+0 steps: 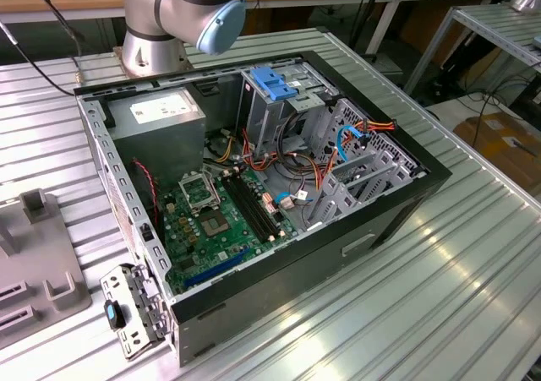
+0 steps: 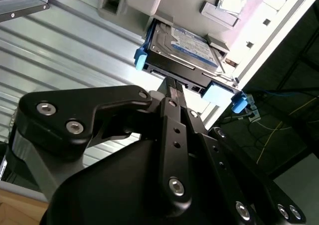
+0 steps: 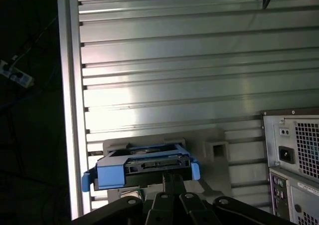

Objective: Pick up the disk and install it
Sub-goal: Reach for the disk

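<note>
The pick-up step is in hand: the gripper [image 2: 172, 82], fingers seemingly close together, is lined up with the disk [image 2: 187, 45], though whether it has hold of it can't be told.

Silver arm [image 1: 161, 13], light-blue joint cap [image 1: 223, 22]; black tool [image 2: 172, 81] studded with screws [image 2: 176, 186].

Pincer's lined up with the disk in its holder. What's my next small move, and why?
If the disk isn't gripped yet, probably opening the fingers, ready to grip it. In both wrist views the pincer is lined up with the disk, midway along its near edge, and the disk lies seated in its grey holder; whether it is clamped can't be told.
</note>
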### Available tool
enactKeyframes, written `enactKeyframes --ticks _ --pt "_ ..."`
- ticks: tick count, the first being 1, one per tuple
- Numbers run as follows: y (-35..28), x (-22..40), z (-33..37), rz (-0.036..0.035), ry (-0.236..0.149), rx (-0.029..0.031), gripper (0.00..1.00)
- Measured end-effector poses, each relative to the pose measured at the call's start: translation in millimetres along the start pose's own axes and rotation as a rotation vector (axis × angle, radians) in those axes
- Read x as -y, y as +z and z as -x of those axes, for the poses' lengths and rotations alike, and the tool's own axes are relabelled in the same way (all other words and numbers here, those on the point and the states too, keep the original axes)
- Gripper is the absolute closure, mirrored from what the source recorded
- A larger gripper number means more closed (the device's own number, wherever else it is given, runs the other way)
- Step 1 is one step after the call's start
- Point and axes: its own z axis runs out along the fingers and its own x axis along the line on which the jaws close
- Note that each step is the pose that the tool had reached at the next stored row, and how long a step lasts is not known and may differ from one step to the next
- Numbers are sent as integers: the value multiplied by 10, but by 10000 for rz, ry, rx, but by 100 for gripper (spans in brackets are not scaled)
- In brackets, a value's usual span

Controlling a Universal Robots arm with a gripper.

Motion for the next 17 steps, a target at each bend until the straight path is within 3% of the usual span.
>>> enactKeyframes --ticks 9,17 --pt "58 20 -232 -12 0 0 89" --pt "80 22 -253 -26 4 -14 89"
